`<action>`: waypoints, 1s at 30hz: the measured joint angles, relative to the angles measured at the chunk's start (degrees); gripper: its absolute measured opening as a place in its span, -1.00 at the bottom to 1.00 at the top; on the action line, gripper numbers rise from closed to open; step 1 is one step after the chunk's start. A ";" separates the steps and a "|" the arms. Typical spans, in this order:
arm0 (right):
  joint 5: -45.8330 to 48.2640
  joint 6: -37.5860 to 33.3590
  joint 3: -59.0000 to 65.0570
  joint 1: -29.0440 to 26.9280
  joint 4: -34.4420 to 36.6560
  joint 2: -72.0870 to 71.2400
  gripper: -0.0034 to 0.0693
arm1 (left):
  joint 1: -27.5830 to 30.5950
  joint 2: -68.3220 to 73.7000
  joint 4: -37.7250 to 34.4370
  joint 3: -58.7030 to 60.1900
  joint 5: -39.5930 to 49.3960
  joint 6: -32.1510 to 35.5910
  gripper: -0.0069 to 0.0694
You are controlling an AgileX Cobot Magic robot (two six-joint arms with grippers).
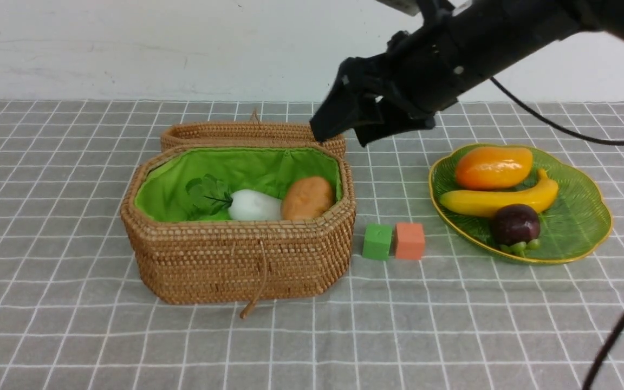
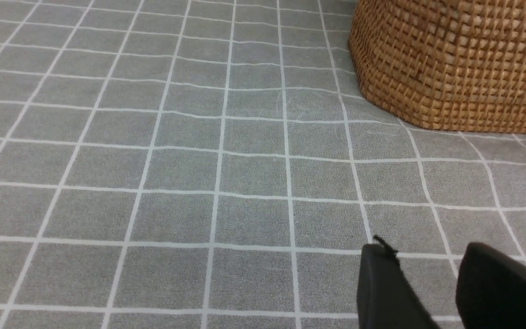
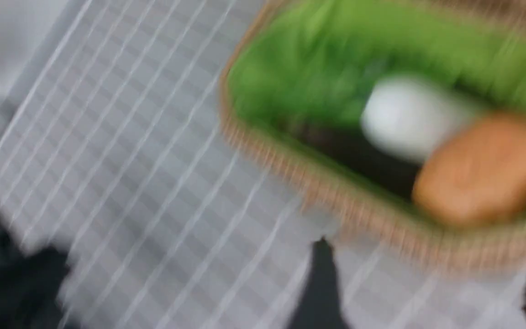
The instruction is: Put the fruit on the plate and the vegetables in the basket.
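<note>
Hovering above basket (image 1: 236, 254) rim: right claw (image 1: 344, 132) spread wide, empty; left claw (image 2: 427, 292) parted, empty

The basket (image 1: 236, 260) wall hides the radish's (image 1: 255, 206) lower part; right wrist view blurred.

A green cube (image 1: 377, 241) and an orange cube (image 1: 410, 240) are set side by side, nearly touching, on a grey tablecloth (image 1: 73, 325) checked with white lines. A white wall (image 1: 128, 49) is seen behind.
</note>
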 joint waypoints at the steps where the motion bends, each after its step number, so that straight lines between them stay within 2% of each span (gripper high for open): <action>1: 2.08 3.36 0.57 0.05 -2.51 -1.74 0.17 | 0.00 0.00 0.36 0.00 0.00 0.00 -0.19; 2: 2.76 5.69 1.43 0.05 -5.41 -3.09 -0.05 | 0.00 0.00 0.50 0.00 0.00 0.00 -0.19; 3: 3.12 7.72 2.31 0.05 -7.25 -4.50 -0.19 | 0.00 0.00 0.67 0.00 0.00 0.00 -0.19; 5: 3.64 11.39 5.86 0.05 -12.41 -7.66 -0.65 | 0.00 0.00 0.89 0.00 0.00 0.00 -0.19; 7: 4.40 15.06 9.48 -0.05 -17.62 -11.31 -0.91 | 0.00 0.00 0.89 0.00 0.00 0.00 -0.19; 11: 4.65 16.58 11.09 -0.05 -21.14 -14.42 -0.95 | 0.00 0.00 0.94 0.00 0.00 0.00 -0.19; 22: 4.55 16.55 11.55 -0.05 -22.93 -15.06 -0.95 | 0.00 0.00 0.94 0.00 0.00 0.00 -0.19; 27: 3.41 9.35 13.01 -0.05 -28.59 -20.45 -0.94 | 0.00 0.00 0.94 0.00 0.00 0.00 -0.19; 30: -5.82 7.74 18.29 -0.84 -31.86 -28.22 -0.94 | 0.00 0.00 0.94 0.00 0.00 0.00 -0.19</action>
